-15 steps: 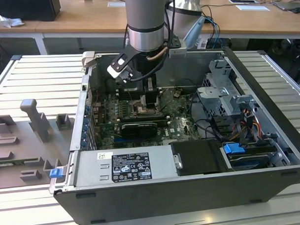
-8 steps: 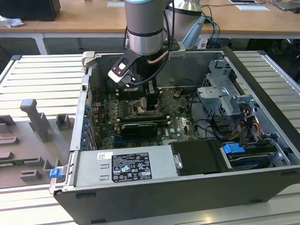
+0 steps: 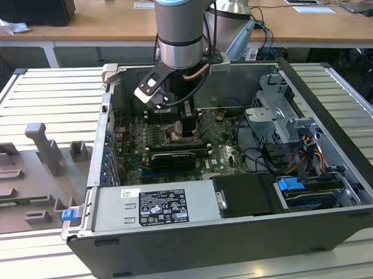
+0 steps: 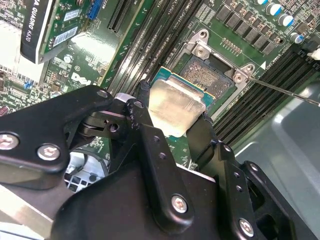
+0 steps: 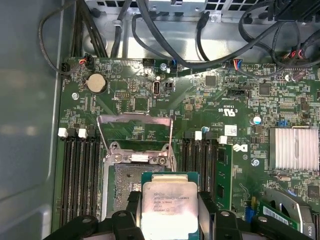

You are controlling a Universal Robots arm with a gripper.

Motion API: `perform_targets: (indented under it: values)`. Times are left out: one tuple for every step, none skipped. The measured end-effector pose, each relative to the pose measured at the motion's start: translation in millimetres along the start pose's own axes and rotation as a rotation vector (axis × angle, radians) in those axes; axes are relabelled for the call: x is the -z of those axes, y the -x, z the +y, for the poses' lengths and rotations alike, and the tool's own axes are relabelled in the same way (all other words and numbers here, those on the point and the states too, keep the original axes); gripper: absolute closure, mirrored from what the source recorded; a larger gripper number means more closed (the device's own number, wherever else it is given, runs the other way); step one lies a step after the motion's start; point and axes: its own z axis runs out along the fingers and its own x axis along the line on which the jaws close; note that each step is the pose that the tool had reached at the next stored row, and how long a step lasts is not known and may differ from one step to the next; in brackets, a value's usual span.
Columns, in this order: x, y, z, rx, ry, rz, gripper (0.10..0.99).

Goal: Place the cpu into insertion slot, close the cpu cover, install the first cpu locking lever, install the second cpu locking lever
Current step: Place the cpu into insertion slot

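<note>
Exterior view, from its left to its right:
- Counter (image 3: 50,95): slatted pale metal. It carries a grey fixture plate (image 3: 34,175) with moulded blocks.
- Computer case (image 3: 335,171): black, lying open.
- Power supply (image 3: 155,205): silver box along the near wall of the case.
- Robot arm (image 3: 179,29): reaches down into the case over the green motherboard (image 3: 227,153).
- Drive cage (image 3: 277,112): grey metal, with a blue pull tab (image 3: 290,185) below it.

First wrist view:
- Memory slots (image 5: 75,180): long, black, beside the socket.
- Cpu cover (image 5: 135,117): silver window frame, standing raised on its hinge.
- Insertion slot (image 5: 122,185): dark square socket, lying open.
- Cpu (image 5: 169,210): partly hides the slot.
- Finned heatsink (image 5: 292,147): well apart.

Cpu, both wrist views:
- Looks: small flat square, pale silver lid with faint print, green rim.
- Place: over the near edge of the insertion slot (image 4: 210,75). It is tilted in the second wrist view and not seated.
- Held by: pincer (image 4: 174,112), its black fingers (image 4: 142,95) set wide on two opposite edges of the chip.

Handling, as a judgement: light, stiff and thin. The metal lid is likely slick, and the underside contacts and socket pins are probably fragile. The opposite edges, as now gripped, are the sound hold.

Also noted: a thin wire rod (image 4: 280,89) runs off from the socket corner.
</note>
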Motion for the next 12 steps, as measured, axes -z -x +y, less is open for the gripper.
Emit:
perform_targets:
  values:
    - [0.0,0.0,0.0,0.000,0.000,0.0000,0.545]
    - [-0.1,0.0,0.0,0.000,0.000,0.0001,0.545]
    - [-0.3,0.0,-0.2,0.000,0.000,0.0000,0.545]
    - [-0.4,0.0,-0.2,0.000,0.000,0.0000,0.545]
    - [-0.8,0.0,-0.5,0.000,0.000,0.0003,0.545]
    - [-1.5,-0.1,-0.8,0.000,0.000,0.0003,0.545]
    - [-2.3,0.0,-1.3,0.000,0.000,0.0001,0.545]
    - [-5.0,0.0,-1.9,0.000,0.000,0.0001,0.545]
    - [-8.4,-0.6,-2.7,0.000,0.000,0.0002,0.545]
    - [-10.0,-1.8,-2.8,0.000,0.000,-0.0001,0.545]
    - [-10.7,-2.8,-2.8,0.000,0.000,-0.0001,0.545]
    - [-11.2,-3.6,-2.9,0.000,0.000,0.0001,0.545]
